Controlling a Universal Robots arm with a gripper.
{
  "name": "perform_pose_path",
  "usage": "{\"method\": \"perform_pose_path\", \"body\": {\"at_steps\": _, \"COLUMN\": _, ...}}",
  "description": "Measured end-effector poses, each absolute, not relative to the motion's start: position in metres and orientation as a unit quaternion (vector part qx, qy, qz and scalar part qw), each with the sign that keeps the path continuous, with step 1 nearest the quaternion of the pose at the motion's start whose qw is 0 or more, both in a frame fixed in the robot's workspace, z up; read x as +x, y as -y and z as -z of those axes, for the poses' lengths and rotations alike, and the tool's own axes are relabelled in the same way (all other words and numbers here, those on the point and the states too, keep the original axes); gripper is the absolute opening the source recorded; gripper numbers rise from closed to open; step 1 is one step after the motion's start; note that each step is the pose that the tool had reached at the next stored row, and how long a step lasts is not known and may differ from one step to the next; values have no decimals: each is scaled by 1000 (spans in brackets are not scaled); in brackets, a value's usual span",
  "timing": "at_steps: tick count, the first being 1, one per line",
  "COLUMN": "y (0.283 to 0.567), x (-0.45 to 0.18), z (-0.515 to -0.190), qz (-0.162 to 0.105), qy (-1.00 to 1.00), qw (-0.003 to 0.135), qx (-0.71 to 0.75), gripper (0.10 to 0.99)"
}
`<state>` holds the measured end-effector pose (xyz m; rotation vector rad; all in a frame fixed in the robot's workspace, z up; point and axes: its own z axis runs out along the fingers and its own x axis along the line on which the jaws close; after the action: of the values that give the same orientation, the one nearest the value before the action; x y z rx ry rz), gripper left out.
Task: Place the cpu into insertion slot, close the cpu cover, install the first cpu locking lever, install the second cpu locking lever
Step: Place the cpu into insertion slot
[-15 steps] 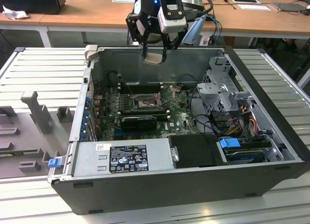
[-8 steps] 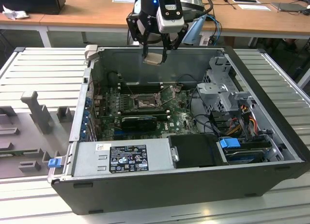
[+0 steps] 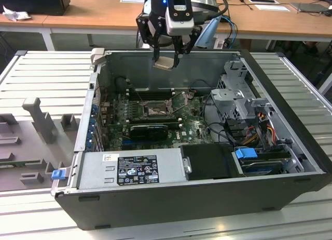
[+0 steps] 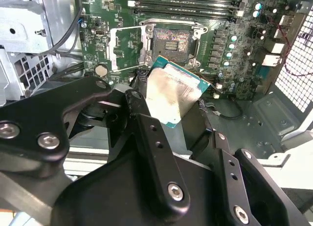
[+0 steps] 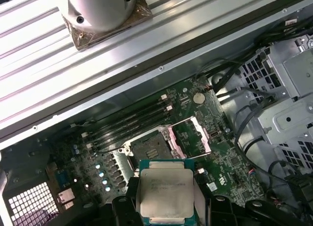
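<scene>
Black jointed links of the end effector (image 4: 172, 108) sit closest to the lens in the second wrist view. Its two fingers are closed on opposite edges of the cpu (image 4: 172, 91), a flat square chip with a pale, smudged metal face and a thin blue-green border. The chip is tilted rather than level.

In the exterior view, the arm hangs over the far wall of an open computer case (image 3: 155, 201) that lies on its side on a ribbed metal worktop (image 3: 41, 74). The chip is held in the air near the top of that wall, well apart from the green circuit board (image 3: 194, 128) on the case floor.

On that board, the insertion slot (image 4: 172, 42) is a small square socket with a dark rim and a greyish centre, and nothing sits in it. The cpu cover (image 4: 113, 49), a thin silvery frame with a square opening, is swung open and sits just beside the socket. Long black memory slots (image 4: 186, 1) run along the socket's other side.

A grey power supply (image 3: 129, 170) with a label sits at the near end of the case. A metal drive cage (image 3: 238, 94) stands on the exterior view's right. A wooden desk (image 3: 93, 16) runs behind the case.
</scene>
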<state>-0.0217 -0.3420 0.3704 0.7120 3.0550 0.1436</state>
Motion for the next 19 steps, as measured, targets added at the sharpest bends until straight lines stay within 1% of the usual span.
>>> {"method": "perform_pose_path", "body": {"at_steps": 19, "y": 342, "x": -22, "z": -370, "qz": -46, "qy": -952, "qw": 4, "qx": 303, "gripper": 525}}
